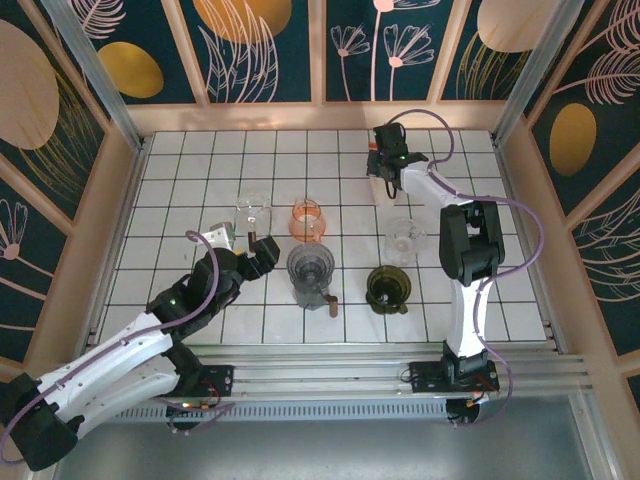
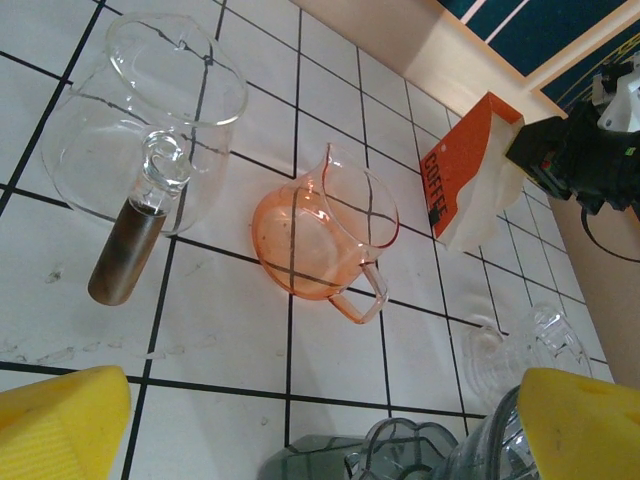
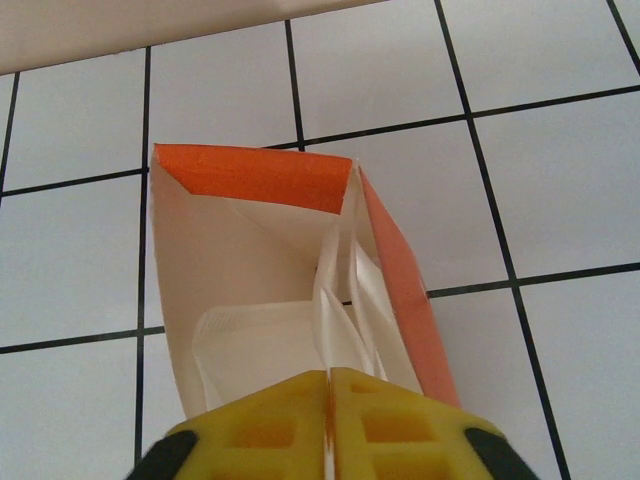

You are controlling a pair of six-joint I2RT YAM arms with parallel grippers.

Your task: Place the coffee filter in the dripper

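Note:
An orange and white filter box (image 3: 260,180) stands open at the far side of the table, also seen in the left wrist view (image 2: 465,170). My right gripper (image 3: 329,378) reaches into it, shut on the edge of a white coffee filter (image 3: 335,300), with more folded filters beside it. From above, the right gripper (image 1: 385,165) is at the back of the table. A grey dripper (image 1: 310,265) stands mid-table, with a clear dripper (image 1: 403,238) and a dark green dripper (image 1: 388,287) to its right. My left gripper (image 1: 255,258) hangs open just left of the grey dripper (image 2: 430,450), holding nothing.
A clear glass carafe (image 1: 253,210) with a dark handle and an orange glass jug (image 1: 307,220) stand behind the grey dripper. Wooden walls border the tiled table (image 1: 180,190) on three sides. The right arm stretches along the right side.

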